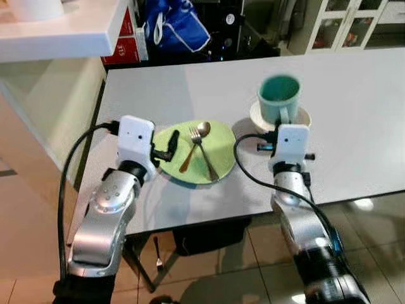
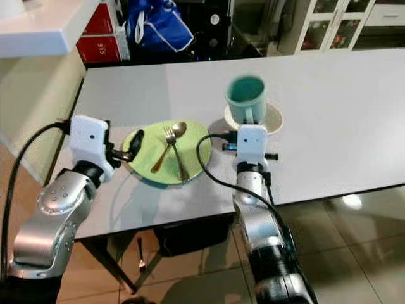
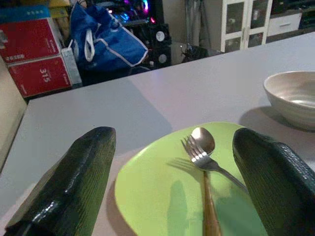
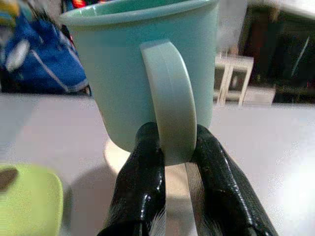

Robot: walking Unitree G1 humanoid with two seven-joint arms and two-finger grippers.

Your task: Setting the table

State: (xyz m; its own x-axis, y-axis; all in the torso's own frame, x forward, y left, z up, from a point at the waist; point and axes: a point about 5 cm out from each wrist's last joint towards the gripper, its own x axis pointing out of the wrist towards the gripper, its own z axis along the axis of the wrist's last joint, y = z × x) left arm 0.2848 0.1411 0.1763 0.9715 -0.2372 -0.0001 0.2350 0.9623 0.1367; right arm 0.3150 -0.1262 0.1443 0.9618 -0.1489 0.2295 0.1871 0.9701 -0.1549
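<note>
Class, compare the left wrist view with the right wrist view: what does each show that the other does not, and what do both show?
Left wrist only: the fork and spoon crossed on the green plate, between the open left hand's fingers.

Right wrist only: the teal mug, its handle pinched by the right hand.

Both: the green plate, grey table, blue bag.

table (image 1: 354,114) right: free | left: plate (image 1: 221,142)
</note>
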